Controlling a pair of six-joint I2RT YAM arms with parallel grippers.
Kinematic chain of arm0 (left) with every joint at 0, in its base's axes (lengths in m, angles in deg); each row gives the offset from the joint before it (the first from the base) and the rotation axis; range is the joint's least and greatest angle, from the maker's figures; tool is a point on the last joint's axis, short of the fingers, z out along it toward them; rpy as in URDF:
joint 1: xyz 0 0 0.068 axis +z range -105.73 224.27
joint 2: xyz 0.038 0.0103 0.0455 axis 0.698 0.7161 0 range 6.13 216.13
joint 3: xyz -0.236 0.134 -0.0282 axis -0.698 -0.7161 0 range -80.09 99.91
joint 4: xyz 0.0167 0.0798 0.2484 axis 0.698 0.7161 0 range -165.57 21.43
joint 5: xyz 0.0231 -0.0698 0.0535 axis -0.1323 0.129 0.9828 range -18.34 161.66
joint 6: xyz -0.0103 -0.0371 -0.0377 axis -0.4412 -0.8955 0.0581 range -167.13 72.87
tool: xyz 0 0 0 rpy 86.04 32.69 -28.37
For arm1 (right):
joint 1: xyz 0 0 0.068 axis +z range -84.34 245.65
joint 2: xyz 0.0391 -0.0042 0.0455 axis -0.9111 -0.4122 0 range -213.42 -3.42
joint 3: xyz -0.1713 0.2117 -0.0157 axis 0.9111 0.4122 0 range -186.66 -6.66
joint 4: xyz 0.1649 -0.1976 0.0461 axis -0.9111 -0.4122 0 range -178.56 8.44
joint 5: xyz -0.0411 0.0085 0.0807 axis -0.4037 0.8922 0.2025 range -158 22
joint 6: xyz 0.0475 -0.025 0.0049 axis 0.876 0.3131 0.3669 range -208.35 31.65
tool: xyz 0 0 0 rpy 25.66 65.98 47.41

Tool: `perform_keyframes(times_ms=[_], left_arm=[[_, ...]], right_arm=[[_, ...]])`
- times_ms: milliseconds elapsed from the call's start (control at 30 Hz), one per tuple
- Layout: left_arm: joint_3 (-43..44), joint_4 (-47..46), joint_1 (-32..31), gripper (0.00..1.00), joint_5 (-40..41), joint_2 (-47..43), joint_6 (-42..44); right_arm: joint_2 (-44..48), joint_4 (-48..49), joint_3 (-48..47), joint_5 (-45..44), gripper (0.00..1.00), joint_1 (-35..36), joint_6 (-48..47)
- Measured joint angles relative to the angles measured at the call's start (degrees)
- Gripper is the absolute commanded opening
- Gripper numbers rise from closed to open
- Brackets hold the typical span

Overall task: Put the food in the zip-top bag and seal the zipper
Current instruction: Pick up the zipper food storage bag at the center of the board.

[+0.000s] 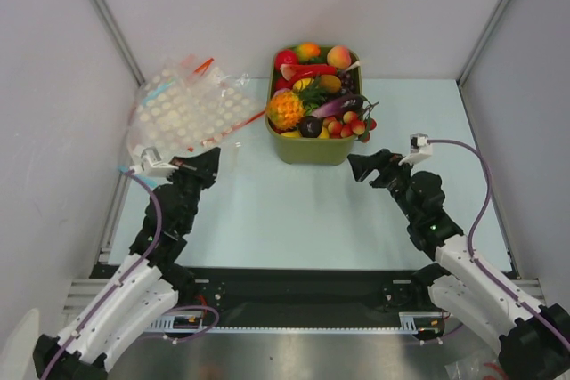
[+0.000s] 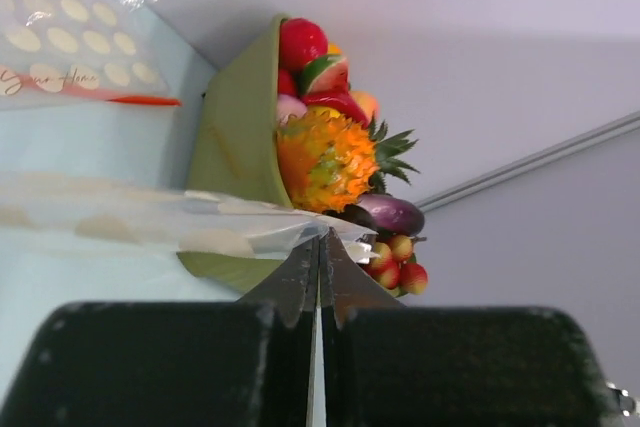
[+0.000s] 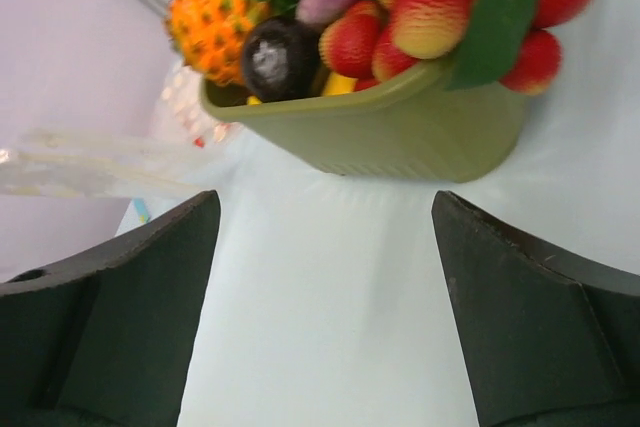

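Note:
My left gripper (image 1: 214, 159) (image 2: 320, 237) is shut on the edge of the thin clear zip-top bag (image 2: 150, 222), which stretches left from the tips and shows faint pale spots. The bag also shows edge-on in the right wrist view (image 3: 80, 167), lifted off the table. I cannot make out its zipper. The food sits in a green bin (image 1: 312, 150): the pineapple (image 1: 285, 110) (image 2: 325, 159) (image 3: 205, 17), red berries (image 1: 347, 124) (image 2: 395, 262) (image 3: 420, 12) and a dark purple round piece (image 1: 310, 126) (image 3: 272, 57). My right gripper (image 1: 354, 166) (image 3: 325, 197) is open and empty, just short of the bin's near wall (image 3: 400, 132).
A heap of white-dotted clear bags (image 1: 183, 109) (image 2: 70, 37) with red and blue strips lies at the back left, just beyond my left gripper. White walls with metal rails close in the table on three sides. A purple eggplant (image 2: 390, 212) tops the bin.

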Motion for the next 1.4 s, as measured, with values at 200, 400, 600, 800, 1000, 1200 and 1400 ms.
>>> perform_keyframes(times_ms=[200, 400, 600, 800, 1000, 1200, 1400], left_arm=[[-2.0, 1.8, -0.2, 0.00, -0.9, -6.2, 1.4], [-2.2, 1.0, -0.4, 0.00, -8.2, -1.4, 2.2], [-2.2, 0.5, -0.7, 0.00, -15.7, 5.0, 2.2], [-1.9, -2.1, -3.0, 0.00, -20.5, 5.4, 2.2], [-0.9, -3.3, -5.7, 0.00, -21.6, 5.6, 3.2], [1.1, -4.4, -8.6, 0.00, -22.3, 8.0, 4.8], [2.1, -5.2, -11.4, 0.00, -23.0, 9.5, 6.8]], right_arm=[[-2.1, 6.1, 0.5, 10.0, 0.81, 1.4, -3.3], [-6.6, 7.5, -0.9, 16.8, 0.72, 8.0, -8.7], [-11.5, 8.3, -4.1, 20.2, 0.68, 15.7, -14.6], [-16.5, 8.3, -6.9, 23.8, 0.59, 19.5, -18.5], [-18.5, 8.1, -7.6, 25.4, 0.59, 21.6, -21.0], [-18.6, 8.2, -8.1, 25.6, 0.65, 23.1, -22.5], [-18.6, 7.9, -8.3, 23.6, 0.80, 23.4, -23.4]])
